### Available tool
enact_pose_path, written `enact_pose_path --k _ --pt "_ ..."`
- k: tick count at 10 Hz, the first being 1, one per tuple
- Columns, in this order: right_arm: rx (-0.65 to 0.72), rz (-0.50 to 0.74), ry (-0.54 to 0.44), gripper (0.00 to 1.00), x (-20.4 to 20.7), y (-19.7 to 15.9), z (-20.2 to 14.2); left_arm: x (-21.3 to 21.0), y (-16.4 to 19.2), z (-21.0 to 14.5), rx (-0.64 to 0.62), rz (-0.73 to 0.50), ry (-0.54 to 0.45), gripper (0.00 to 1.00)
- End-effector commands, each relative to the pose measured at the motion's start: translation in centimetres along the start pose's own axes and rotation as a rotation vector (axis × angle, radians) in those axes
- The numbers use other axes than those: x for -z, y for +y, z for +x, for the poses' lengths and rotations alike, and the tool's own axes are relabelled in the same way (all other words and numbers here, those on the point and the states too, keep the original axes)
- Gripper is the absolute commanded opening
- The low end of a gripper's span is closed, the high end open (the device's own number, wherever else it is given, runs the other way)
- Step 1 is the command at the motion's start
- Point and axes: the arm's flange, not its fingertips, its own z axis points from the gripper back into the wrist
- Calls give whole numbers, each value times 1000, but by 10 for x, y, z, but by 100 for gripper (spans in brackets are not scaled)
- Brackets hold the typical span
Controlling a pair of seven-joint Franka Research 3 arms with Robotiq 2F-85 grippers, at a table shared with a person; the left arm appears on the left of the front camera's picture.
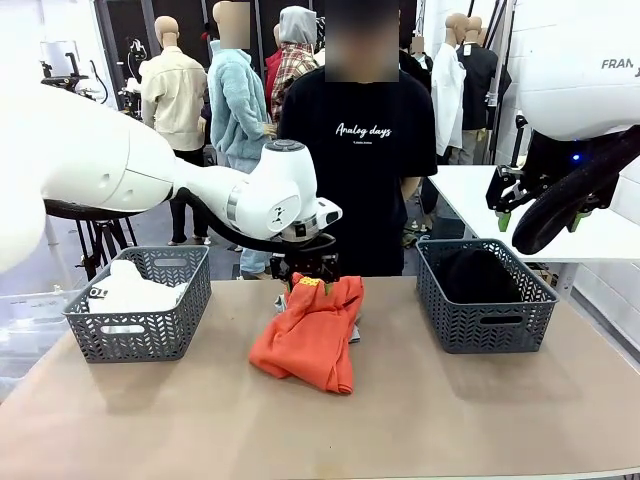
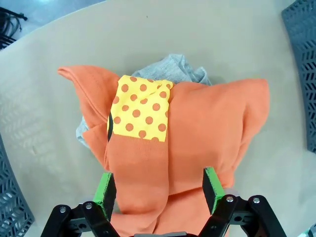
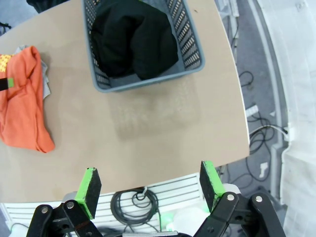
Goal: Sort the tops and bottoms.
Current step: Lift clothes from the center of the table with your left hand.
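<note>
Our left gripper sits over the orange top, its green pads wide apart with orange cloth between them. A grey top peeks out from under the orange top, and a white tee lies in the basket left of it. Our right gripper hangs high, off to the right of the orange top, pads wide apart and holding nothing.

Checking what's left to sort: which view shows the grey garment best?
The left wrist view: the grey garment pokes out from under the orange garment at two edges. The right wrist view gives a grey strip beside the orange; the front view, hardly anything.
</note>
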Motion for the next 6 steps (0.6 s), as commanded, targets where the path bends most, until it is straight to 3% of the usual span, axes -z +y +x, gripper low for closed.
enact_pose_path --k 1,6 --pt "-4 -18 3 100 -1 0 2 7 -1 10 -26 9 22 91" --pt "-4 -18 3 100 -1 0 2 19 7 14 -96 25 80 91"
